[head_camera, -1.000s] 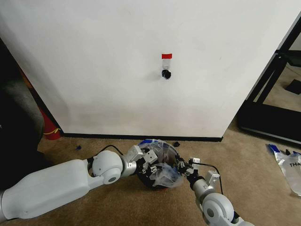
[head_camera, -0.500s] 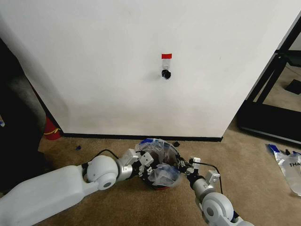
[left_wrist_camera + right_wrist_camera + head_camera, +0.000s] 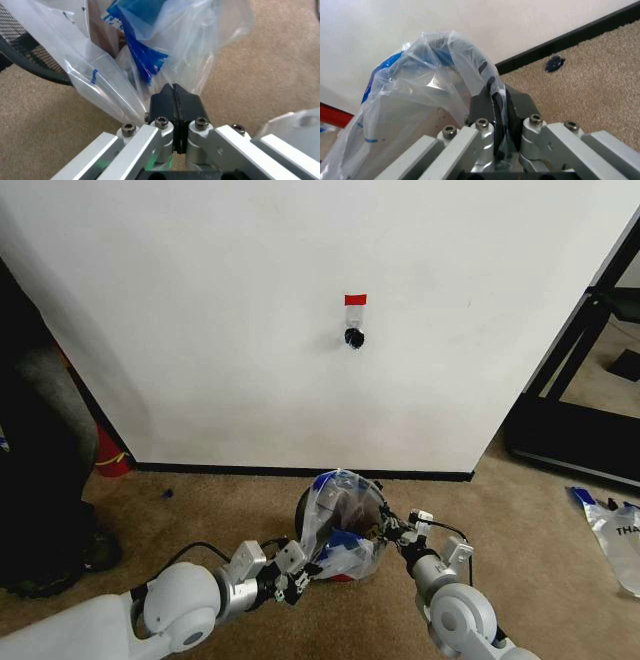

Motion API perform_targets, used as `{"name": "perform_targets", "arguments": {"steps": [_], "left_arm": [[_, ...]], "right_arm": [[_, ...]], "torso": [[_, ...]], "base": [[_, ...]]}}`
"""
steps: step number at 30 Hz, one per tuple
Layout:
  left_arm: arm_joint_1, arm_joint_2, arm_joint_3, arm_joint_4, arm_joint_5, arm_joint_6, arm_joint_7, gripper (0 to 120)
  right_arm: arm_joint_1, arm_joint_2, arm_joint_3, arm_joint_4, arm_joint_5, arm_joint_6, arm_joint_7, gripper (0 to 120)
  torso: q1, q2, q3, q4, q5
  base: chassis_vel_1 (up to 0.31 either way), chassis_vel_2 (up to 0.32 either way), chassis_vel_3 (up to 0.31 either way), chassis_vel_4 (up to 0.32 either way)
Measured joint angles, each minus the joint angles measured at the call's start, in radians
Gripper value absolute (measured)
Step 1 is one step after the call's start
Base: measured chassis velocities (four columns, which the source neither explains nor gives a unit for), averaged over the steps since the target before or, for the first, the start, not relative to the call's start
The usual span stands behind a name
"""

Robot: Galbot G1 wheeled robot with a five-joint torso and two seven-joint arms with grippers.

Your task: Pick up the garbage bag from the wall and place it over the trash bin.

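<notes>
Thin clear plastic garbage bag with blue print (image 3: 338, 520) is draped over the small round dark trash bin (image 3: 306, 510) on the carpet, just below the white wall (image 3: 250, 330). Left end effector (image 3: 173, 98) clamped on the bag's near-left edge; right end effector (image 3: 496, 108) clamped on its right edge, both low beside the bin.

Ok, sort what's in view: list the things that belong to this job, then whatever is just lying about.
Part of the job:
- garbage bag, draped on the bin
- trash bin by the wall
- left gripper, shut on the bag
- right gripper, shut on the bag

Just lying about:
- second plastic bag on the carpet
- fire extinguisher
- hook and red tape
</notes>
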Motion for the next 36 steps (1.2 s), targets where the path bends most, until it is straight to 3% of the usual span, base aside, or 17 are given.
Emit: {"name": "perform_targets", "arguments": {"steps": [3,8,13,16,19,21,22,28,36], "left_arm": [[-0.009,-0.018,0.002,0.024,0.007,-0.016,-0.001,0],[0.0,0.001,-0.013,-0.015,0.003,-0.017,-0.02,0],[0.003,0.028,-0.094,-0.101,-0.051,0.003,-0.055,21],[0.005,0.032,-0.148,-0.127,-0.084,0.015,-0.068,27],[-0.011,0.022,-0.244,-0.154,-0.148,0.041,-0.099,41],[-0.016,0.019,-0.25,-0.154,-0.153,0.044,-0.106,43],[-0.037,-0.002,-0.256,-0.15,-0.165,0.062,-0.146,50],[-0.087,-0.082,-0.147,-0.074,-0.152,0.132,-0.301,72],[-0.145,-0.162,-0.042,0.035,-0.137,0.148,-0.369,98]], "right_arm": [[-0.001,0.004,0.0,0.006,0.001,-0.004,0.006,1],[0.003,0.006,-0.001,-0.005,-0.005,-0.004,0.003,1],[0.001,0.008,0.006,-0.02,-0.033,0.006,-0.008,1],[0.001,0.009,0.006,-0.024,-0.04,0.009,-0.012,1],[0.002,0.011,0.006,-0.026,-0.05,0.012,-0.015,1],[0.002,0.011,0.006,-0.026,-0.052,0.012,-0.015,1],[0.001,0.012,0.003,-0.027,-0.058,0.013,-0.017,1],[0.017,0.017,-0.018,-0.036,-0.072,0.014,-0.018,1],[0.009,0.013,-0.017,-0.028,-0.08,0.014,-0.018,1]], "torso": [[0.0,0.0,0.0,0.0,0.0],[0.0,0.0,0.0,0.0002,0.0001],[0.0,0.0,0.0,0.0,0.0001],[0.0,0.0,0.0,0.0002,0.0002],[0.0,0.0,0.0,0.0002,0.0004],[0.0,0.0,0.0,0.0002,0.0003],[0.0,0.0,0.0,0.0001,0.0002],[0.0,0.0,0.0,0.0003,0.0002],[0.0,0.0,0.0,0.0001,0.0002]], "base": [[0.0,0.0,0.0,0.0],[0.0,0.0,0.0,0.0],[0.0,0.0,0.0,0.0],[0.0,0.0,0.0,0.0],[0.0,0.0,0.0,0.0],[0.0,0.0,0.0,0.0],[0.0,0.0,0.0,0.0],[0.0,0.0,0.0,0.0],[0.0,0.0,0.0,0.0]]}}
